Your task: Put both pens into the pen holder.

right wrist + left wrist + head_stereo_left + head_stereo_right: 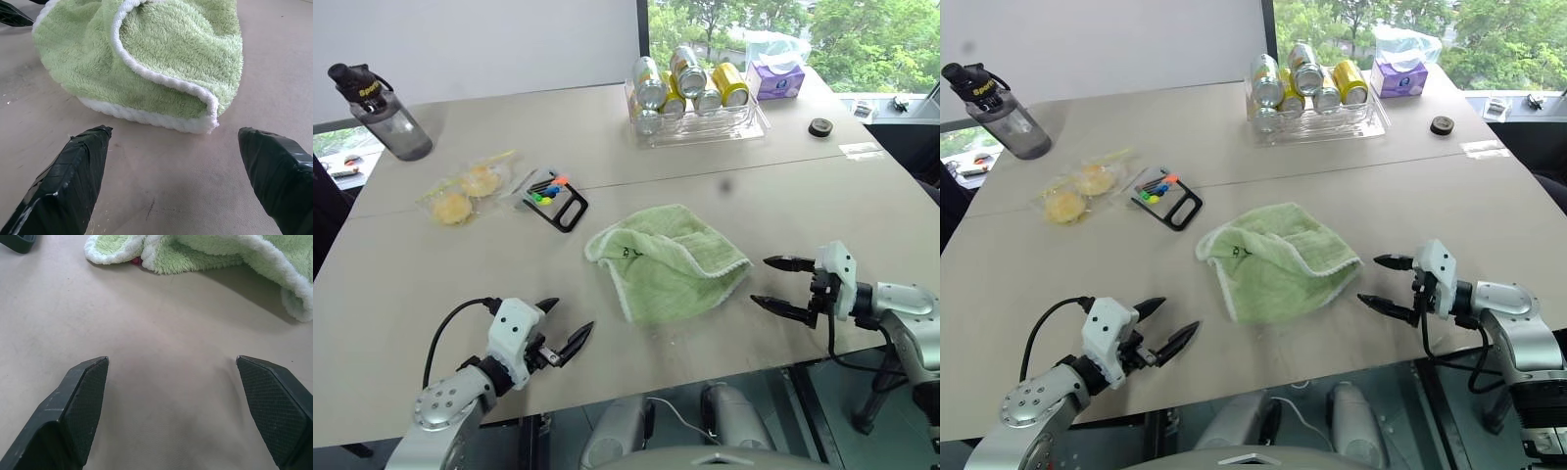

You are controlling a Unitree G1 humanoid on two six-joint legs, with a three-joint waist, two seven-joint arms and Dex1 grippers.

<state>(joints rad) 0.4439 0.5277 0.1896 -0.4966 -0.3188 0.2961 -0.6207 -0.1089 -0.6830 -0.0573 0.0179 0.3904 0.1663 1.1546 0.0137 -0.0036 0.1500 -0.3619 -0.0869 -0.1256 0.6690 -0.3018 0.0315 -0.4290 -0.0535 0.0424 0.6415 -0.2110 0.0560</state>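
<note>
1. The pen holder [561,201] lies toward the table's [431,294] far left, near the packet of yellow snacks [460,193], with bright marker tips showing in it.
2. No whole pen is in sight. In the left wrist view a small pink-red tip [135,260] peeks from under the edge of the green towel [668,260], which lies crumpled mid-table; it may be one pen's end.
3. The left gripper [564,346] hovers near the front edge, jaws wide and empty.
4. The right gripper [781,285] sits just beside the towel's right edge, jaws also spread wide, holding nothing.
5. Judged step: uncovering the pens. The next move calls for pinching the towel's hem and lifting it clear.
</note>
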